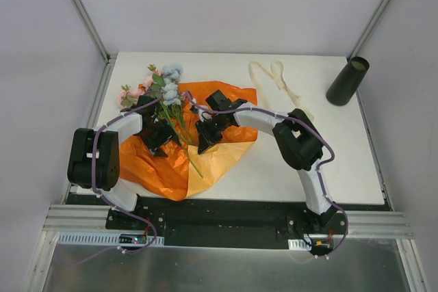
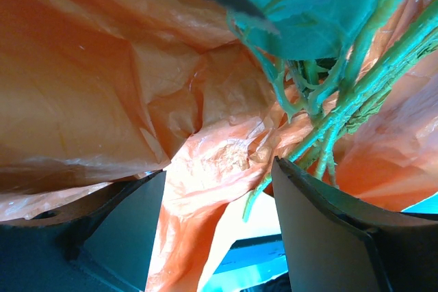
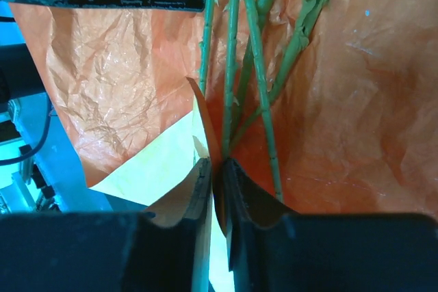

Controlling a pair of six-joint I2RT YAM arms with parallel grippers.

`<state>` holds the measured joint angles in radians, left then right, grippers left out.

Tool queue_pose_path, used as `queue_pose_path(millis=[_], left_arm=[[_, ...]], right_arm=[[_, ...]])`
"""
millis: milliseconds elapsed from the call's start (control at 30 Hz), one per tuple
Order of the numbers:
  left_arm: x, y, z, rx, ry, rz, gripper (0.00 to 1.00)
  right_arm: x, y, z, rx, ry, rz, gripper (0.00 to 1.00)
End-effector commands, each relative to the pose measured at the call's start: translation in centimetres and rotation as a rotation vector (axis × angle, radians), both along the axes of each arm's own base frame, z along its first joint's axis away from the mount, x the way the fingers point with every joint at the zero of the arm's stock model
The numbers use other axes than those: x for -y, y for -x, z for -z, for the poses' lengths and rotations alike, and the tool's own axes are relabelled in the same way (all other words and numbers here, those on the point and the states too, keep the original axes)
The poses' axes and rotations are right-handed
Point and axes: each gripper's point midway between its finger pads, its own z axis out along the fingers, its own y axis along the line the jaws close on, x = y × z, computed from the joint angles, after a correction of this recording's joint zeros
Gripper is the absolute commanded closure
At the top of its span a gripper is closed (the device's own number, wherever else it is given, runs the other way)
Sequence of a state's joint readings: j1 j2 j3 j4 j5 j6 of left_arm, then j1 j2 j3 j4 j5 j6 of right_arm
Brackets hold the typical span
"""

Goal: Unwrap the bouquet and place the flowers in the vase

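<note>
We see the orange paper (image 1: pixel 154 169) lying opened out, and we place everything against it; the flowers (image 1: pixel 170 94) lie across its middle, blooms spilling past its far edge, stems running toward its near edge; a cream ribbon (image 1: pixel 277 80) lies loose off its right side; the vase (image 1: pixel 348 81) stands well apart, beyond its far right corner.

The step in hand, we judge, is drawing the paper away from the stems; done well, the pinch takes paper only and pulls low and sideways, so the stems slide off instead of lifting.

The right gripper (image 3: pixel 217 176) has its jaws nearly together on a thin folded edge of the paper, just beside the stems; whether a stem is also caught we cannot tell.

The left gripper (image 2: pixel 219 189) stands wide, paper and stem ends between its jaws, gripping nothing.
</note>
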<state>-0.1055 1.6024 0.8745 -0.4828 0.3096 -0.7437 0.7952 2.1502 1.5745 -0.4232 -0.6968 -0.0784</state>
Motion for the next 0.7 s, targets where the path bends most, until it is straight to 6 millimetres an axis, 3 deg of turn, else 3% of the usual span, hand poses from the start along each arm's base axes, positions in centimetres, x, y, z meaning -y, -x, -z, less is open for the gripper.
queue_pose_path(millis=[0,233,367,667], left_arm=[[0.3,-0.8,0.6,0.014,-0.007,0.017,0.34],[0.1,-0.7,0.5,0.018,-0.017,0.014,0.34],[-0.1,-0.7,0.6,0.014,-0.029,0.015,0.34],[-0.3,-1.1,1.1,-0.005,-0.046,0.011,0.34]], right_arm=[[-0.2,-0.1,-2.6,0.059,-0.029,0.005,0.87],[2.3,0.8,-4.6,0.159,-0.047,0.067,1.0],[3.0,1.9,-5.0,0.178,-0.07,0.087,1.0],[6.9,5.2,-1.8,0.179,0.039,0.149,1.0]])
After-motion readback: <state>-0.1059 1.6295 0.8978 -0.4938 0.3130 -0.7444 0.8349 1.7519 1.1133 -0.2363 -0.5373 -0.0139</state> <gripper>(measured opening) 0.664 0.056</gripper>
